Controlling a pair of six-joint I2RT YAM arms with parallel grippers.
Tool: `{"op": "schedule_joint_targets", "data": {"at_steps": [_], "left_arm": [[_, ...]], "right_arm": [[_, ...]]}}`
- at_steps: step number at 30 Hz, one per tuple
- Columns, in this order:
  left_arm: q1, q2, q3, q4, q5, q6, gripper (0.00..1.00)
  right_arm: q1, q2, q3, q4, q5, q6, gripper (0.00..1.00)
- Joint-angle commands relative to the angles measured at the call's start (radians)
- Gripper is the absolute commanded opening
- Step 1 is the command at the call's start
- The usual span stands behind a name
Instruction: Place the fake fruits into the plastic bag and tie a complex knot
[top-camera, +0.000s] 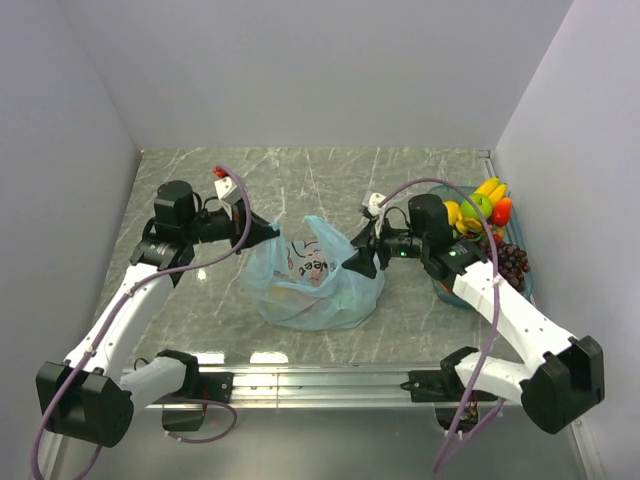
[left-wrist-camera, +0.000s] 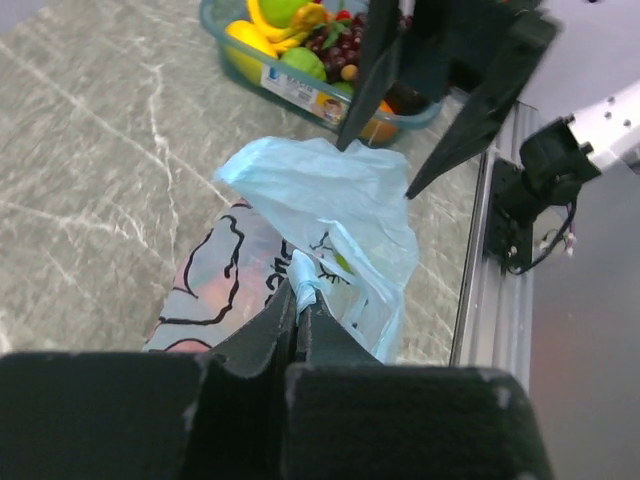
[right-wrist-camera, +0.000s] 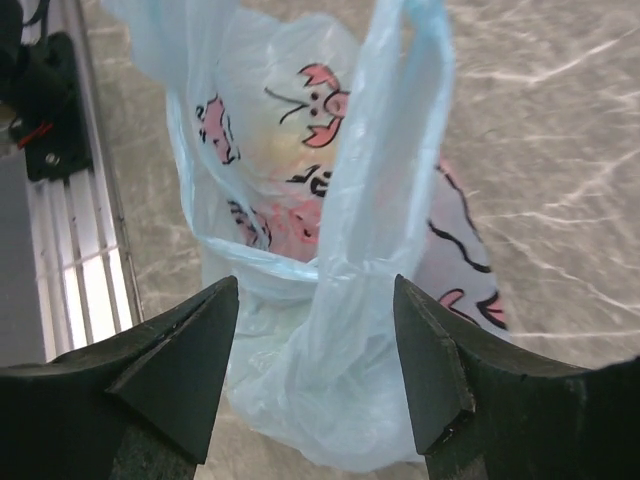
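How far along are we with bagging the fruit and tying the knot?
Partly done. Pale fruit shapes show through the plastic bag, but the banana, green apple and grapes sit in the tray. In hand: left gripper shut on a bag handle, right gripper open around the other loop. Left: the rest of the fruit, then the knot; none visible.

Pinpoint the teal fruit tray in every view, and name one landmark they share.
Top external: teal tray at the right edge, beside the wall.
Left wrist: teal tray at top centre.
Right wrist: not in view.
Shared landmark: the plastic bag, near the middle of all three.
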Motion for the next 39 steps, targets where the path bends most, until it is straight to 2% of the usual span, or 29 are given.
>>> {"op": "schedule_joint_targets", "data": {"at_steps": [1,2,9,13,15,17,18,20,21,22,25,29,34,39], "left_arm": [[-0.006,0.022,0.072,-0.044,0.113,0.115,0.01],[-0.01,0.027,0.082,-0.082,0.126,0.14,0.01],[-0.116,0.071,0.169,-0.246,0.167,0.363,0.01],[-0.187,0.114,0.181,-0.187,0.149,0.371,0.0],[-0.205,0.151,0.195,-0.151,0.147,0.334,0.0],[-0.21,0.177,0.218,-0.162,0.166,0.346,0.01],[-0.21,0.195,0.242,-0.175,0.167,0.355,0.01],[-0.208,0.205,0.26,-0.209,0.178,0.387,0.0],[-0.208,0.2,0.26,-0.22,0.184,0.399,0.0],[-0.211,0.197,0.258,-0.223,0.184,0.41,0.01],[-0.211,0.179,0.244,-0.235,0.19,0.424,0.01],[-0.214,0.174,0.237,-0.234,0.192,0.421,0.0],[-0.22,0.203,0.25,-0.235,0.2,0.426,0.01],[-0.225,0.222,0.258,-0.231,0.204,0.424,0.01]], "right_arm": [[-0.003,0.066,-0.002,0.049,-0.075,-0.054,0.69],[-0.003,0.09,0.004,0.06,-0.078,-0.055,0.68],[0.004,0.189,0.038,0.184,-0.119,0.024,0.34],[0.021,0.195,0.064,0.209,-0.156,0.06,0.05],[0.027,0.183,0.067,0.213,-0.17,0.071,0.0],[0.033,0.172,0.072,0.186,-0.148,0.061,0.0],[0.033,0.166,0.075,0.169,-0.129,0.059,0.2],[0.027,0.167,0.093,0.099,-0.08,0.03,0.45],[0.021,0.164,0.095,0.086,-0.07,0.022,0.91],[0.012,0.164,0.096,0.077,-0.072,-0.002,0.95],[-0.037,0.185,0.139,-0.003,-0.116,-0.06,0.96],[-0.068,0.253,0.255,-0.229,-0.217,-0.194,0.97],[-0.077,0.394,0.396,-0.395,-0.309,-0.327,0.98],[-0.079,0.584,0.53,-0.645,-0.443,-0.477,0.99]]}}
